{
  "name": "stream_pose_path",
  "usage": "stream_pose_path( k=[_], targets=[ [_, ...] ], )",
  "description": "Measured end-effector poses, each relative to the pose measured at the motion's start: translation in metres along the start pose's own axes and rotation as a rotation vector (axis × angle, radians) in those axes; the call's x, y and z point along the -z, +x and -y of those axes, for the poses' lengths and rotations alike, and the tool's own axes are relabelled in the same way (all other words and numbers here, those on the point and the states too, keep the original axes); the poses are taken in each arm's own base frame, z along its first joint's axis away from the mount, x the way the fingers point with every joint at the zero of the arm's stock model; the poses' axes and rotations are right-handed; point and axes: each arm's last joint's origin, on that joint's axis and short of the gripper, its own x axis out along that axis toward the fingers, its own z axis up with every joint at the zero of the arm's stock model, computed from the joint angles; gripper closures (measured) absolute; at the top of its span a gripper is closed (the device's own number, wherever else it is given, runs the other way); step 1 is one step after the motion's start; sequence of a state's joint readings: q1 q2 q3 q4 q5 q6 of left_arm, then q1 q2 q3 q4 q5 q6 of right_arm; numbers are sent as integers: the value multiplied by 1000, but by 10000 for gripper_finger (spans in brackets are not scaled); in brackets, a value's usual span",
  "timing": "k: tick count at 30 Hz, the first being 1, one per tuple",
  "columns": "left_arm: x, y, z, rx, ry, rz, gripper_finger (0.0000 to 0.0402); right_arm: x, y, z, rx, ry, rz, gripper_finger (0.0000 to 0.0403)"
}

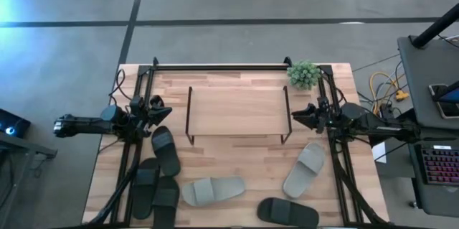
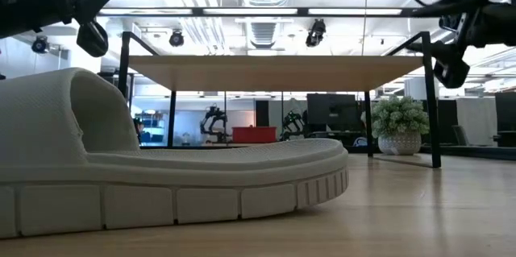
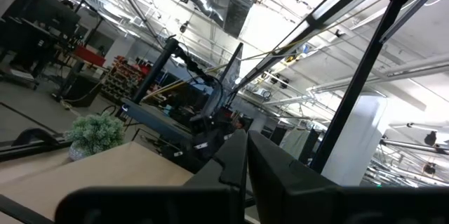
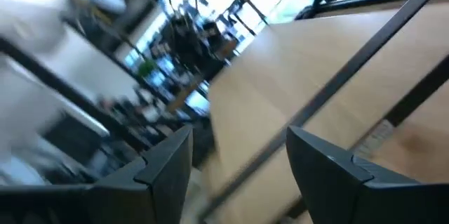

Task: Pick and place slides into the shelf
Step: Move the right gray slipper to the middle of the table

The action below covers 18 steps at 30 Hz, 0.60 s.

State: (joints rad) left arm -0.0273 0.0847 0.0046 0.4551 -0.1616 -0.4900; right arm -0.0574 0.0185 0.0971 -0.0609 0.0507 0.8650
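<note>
Lying loose on the table (image 1: 237,163) in front of the shelf (image 1: 237,109), all six slides are out of the rack, none on its top board, none held. Three black slides cluster at the front left: one (image 1: 166,150) angled just in front of the shelf's left leg, two more (image 1: 146,184) (image 1: 165,199) side by side nearer the table edge, touching or nearly so. One grey slide (image 1: 213,190) lies crosswise at centre front; in the low view it fills the foreground, sole down, strap up. Second grey slide (image 1: 305,169) sits tilted at front right, just off the shelf's right front leg. Last black slide (image 1: 288,211) is at the front edge, near the second grey one but apart.

Shelf stands mid-table, light wood top, thin black wire legs, space underneath open in the low view. Small potted plant (image 1: 303,75) at the shelf's back right corner.

Left gripper (image 1: 155,107) hangs above the table just left of the shelf, fingers (image 3: 238,164) pressed together, nothing in them. Right gripper (image 1: 300,115) hangs just right of the shelf, level with its right edge, fingers (image 4: 165,157) partly open, empty, shelf top visible past them.

Black frame rails run along both table sides and the back. Keyboard (image 1: 439,164) on a side desk at right.
</note>
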Motion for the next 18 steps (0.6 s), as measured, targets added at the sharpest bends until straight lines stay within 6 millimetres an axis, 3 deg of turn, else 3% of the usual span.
stream_pose_path(
  k=[6, 12, 14, 18],
  targets=[
    [0, 0, 0, 0, 0, 1, 402, -14, -3, -19, -216, -23, 126, 181],
    [0, 0, 0, -1, 0, 1, 402, -37, -17, -42, -465, 28, 397, 181],
    [0, 0, 0, -1, 0, 1, 402, -41, -23, -47, -531, -31, 459, 181],
    [0, 0, 0, -1, 0, 1, 402, -45, -25, -51, -568, -81, 516, 181]
  ],
)
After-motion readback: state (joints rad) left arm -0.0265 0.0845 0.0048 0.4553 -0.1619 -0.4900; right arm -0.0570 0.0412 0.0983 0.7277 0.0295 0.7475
